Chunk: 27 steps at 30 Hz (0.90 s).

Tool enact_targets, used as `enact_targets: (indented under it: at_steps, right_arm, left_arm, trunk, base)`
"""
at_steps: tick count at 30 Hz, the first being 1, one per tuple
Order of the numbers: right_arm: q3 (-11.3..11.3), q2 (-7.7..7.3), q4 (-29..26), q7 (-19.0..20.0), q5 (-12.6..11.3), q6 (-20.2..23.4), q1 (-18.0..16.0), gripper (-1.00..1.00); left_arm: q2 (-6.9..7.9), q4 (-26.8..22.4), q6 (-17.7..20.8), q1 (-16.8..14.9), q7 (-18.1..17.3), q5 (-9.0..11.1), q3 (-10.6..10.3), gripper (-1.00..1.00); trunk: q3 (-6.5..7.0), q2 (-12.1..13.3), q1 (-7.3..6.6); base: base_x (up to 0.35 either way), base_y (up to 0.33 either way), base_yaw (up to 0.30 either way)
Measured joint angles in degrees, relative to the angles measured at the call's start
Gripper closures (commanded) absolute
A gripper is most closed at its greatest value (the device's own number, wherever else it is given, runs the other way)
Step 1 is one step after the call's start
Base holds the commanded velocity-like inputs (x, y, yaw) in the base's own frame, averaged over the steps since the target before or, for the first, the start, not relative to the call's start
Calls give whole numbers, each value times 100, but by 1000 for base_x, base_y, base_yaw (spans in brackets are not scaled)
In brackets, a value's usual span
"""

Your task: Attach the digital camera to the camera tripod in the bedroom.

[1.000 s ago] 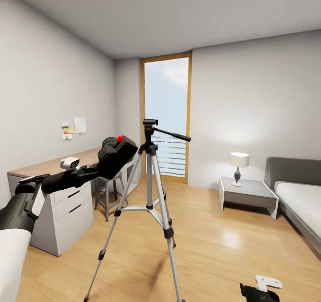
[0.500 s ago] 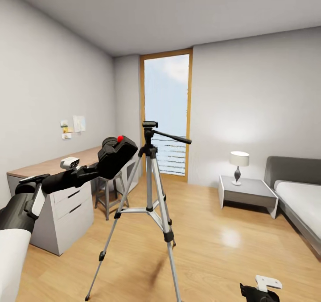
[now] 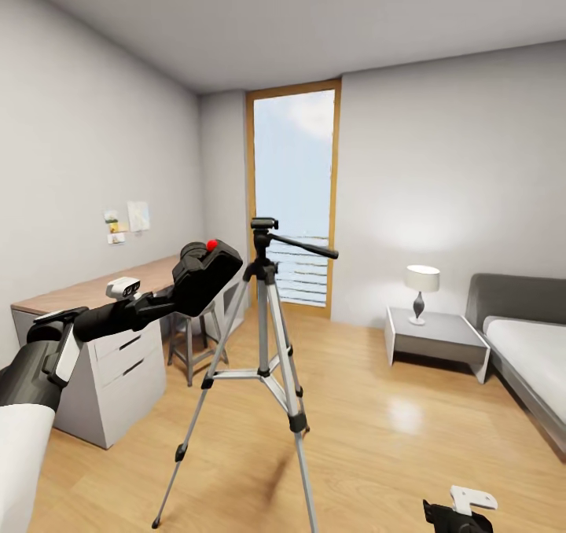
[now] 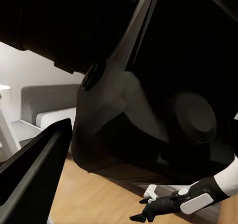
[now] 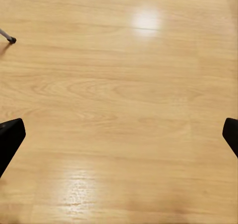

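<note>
Everything in the head view has slid a little: the window frame and tripod head sit slightly differently than a second ago, so I read that as my base or head shifting, while my left arm holds the same pose. My left gripper (image 3: 185, 291) is closed around the digital camera (image 3: 206, 274), which hangs just beside the camera tripod (image 3: 263, 336), a touch below its black head (image 3: 263, 228) and on the desk (image 3: 94, 336) side of it. Up close, the left wrist view shows a finger (image 4: 119, 80) pressed against the dark camera body (image 4: 163, 115). My right gripper (image 5: 119, 135) points down at the wood floor (image 5: 119, 85), fingers spread wide with nothing between them.

I judge the camera rigid and light, its matte shell fairly grippy; holding the chunky body, clear of the lens, seems right. That tripod looks spindly and likely tips if I nudge a leg, so the base plate should come down gently onto the head
</note>
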Motion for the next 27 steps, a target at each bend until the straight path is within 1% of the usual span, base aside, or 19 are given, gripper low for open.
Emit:
enact_targets:
  at_steps: [6, 27]
  right_arm:
    - [0, 0, 0, 0, 0, 0, -2, -100]
    - [0, 0, 0, 0, 0, 0, 3, -100]
  left_arm:
    - [0, 0, 0, -1, 0, 2, 0, 100]
    - [0, 0, 0, -1, 0, 1, 0, 100]
  trunk:
    - [69, 241, -132]
    - [414, 1083, -593]
  base:
    - [0, 0, 0]
    - [0, 0, 0]
